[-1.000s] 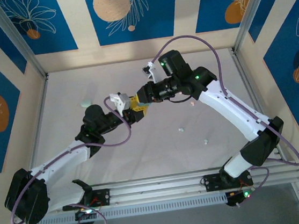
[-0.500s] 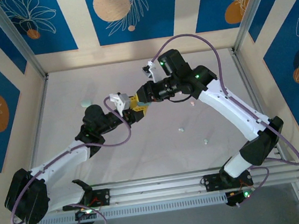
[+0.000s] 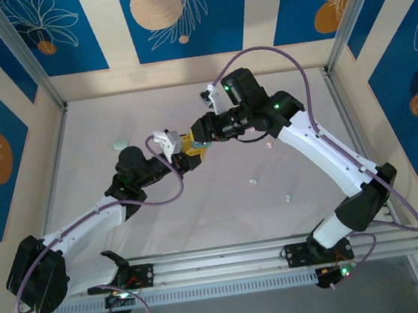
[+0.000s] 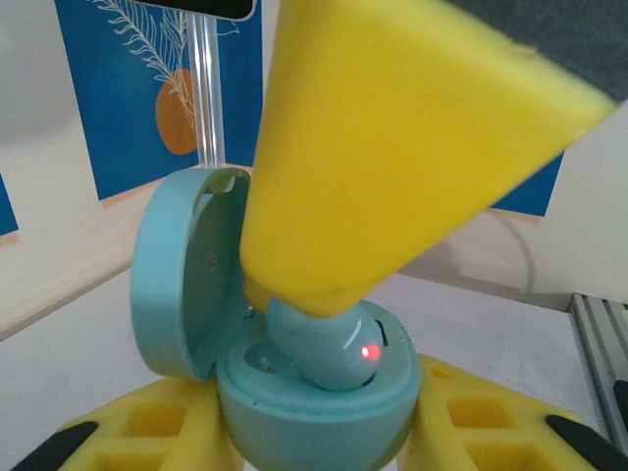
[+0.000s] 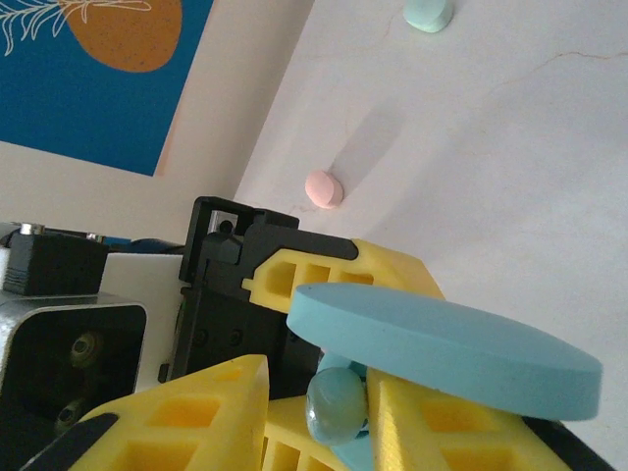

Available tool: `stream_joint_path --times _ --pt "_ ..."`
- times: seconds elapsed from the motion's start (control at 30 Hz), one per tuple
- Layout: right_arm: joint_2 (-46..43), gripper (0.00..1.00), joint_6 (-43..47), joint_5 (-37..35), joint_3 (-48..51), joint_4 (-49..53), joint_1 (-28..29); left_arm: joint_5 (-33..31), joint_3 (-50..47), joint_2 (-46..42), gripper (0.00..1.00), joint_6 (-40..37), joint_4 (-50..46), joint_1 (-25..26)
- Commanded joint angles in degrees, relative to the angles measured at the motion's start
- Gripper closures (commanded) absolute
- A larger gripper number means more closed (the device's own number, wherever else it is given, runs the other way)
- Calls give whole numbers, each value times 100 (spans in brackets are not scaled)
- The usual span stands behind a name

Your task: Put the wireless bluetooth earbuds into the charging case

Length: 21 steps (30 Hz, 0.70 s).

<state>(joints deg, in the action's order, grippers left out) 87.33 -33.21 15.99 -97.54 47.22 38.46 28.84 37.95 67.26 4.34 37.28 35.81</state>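
Looking down on the pale table (image 3: 224, 219), you have the left arm (image 3: 88, 223) and the right arm (image 3: 330, 158) reaching in to meet above its middle. Your left gripper (image 4: 319, 446) is clamped on the base of the teal charging case (image 4: 324, 417), a yellow finger on each side. It holds the case upright with the lid (image 4: 186, 275) swung open, to the left in the left wrist view. Your right gripper (image 5: 334, 417) is part open, with a teal earbud (image 4: 329, 353) between its yellow fingers. The earbud's lower end sits in the case's well, and a red light shows on its side. A mint oval case (image 3: 120, 145) lies on the table to the far left, well apart from both grippers. Two loose earbuds (image 3: 253, 182) lie to the near right of the grippers, also well apart from them.
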Motion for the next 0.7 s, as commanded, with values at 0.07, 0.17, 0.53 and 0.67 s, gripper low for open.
stream_joint_path --times 0.07,0.17,0.53,0.67 --pt "-115 67 -27 -132 -156 91 22 54 46 -161 63 -82 366 70" --pt "-143 67 -41 -108 -125 35 21 43 45 -170 63 -82 369 67" --pt "-259 67 -62 -175 -56 9 25 -5 47 -161 63 -109 386 71" --pt "-356 67 -94 -165 22 -88 13 -45 20 -162 63 -117 411 75"
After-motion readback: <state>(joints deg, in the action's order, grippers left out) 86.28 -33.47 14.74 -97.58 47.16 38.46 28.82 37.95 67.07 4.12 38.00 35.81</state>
